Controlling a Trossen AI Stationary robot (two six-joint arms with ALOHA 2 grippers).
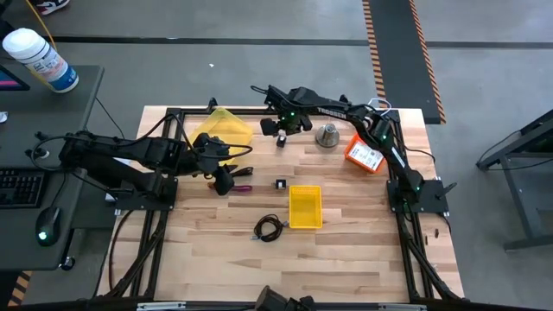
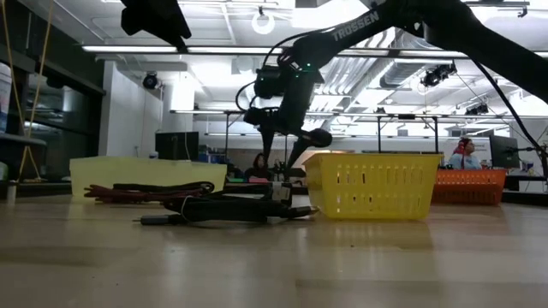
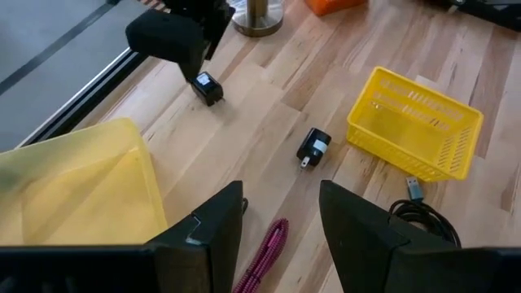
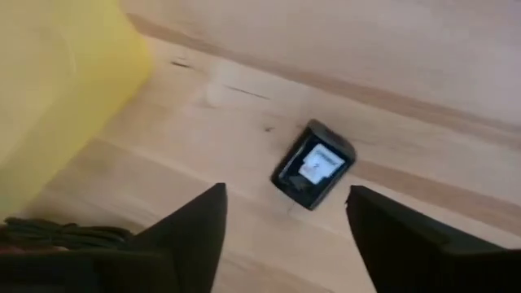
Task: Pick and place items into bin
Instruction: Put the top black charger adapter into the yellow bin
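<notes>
Hovering over the far part of the worktop (image 1: 346, 259), my right claw (image 1: 281, 136) hung with its fingers (image 4: 183, 236) apart and nothing between them. Just under it lay a small black block (image 4: 313, 165), its white label up, flat on the wood and clear of both fingers. From table height that claw (image 2: 282, 150) stood above the worktop, not touching it.

My left claw (image 1: 221, 179) was off to that side, high over the worktop, its fingers (image 3: 207, 236) also spread and empty. A bundled magenta cable lay below it. Ahead of that claw sat the second block (image 3: 313, 147), alone on the wood, and past it the small yellow bin (image 3: 415, 122), open side up, with nothing visible inside. The coiled cable (image 1: 269, 228) lay next to the bin (image 1: 304, 207), on the side nearer the left arm.

A larger pale yellow tub (image 1: 223, 130) stood beside my right claw, toward the left arm. On its other side stood a grey metal cone (image 1: 327, 135), and beyond that an orange basket (image 1: 365, 155). I could not make out any packets.
</notes>
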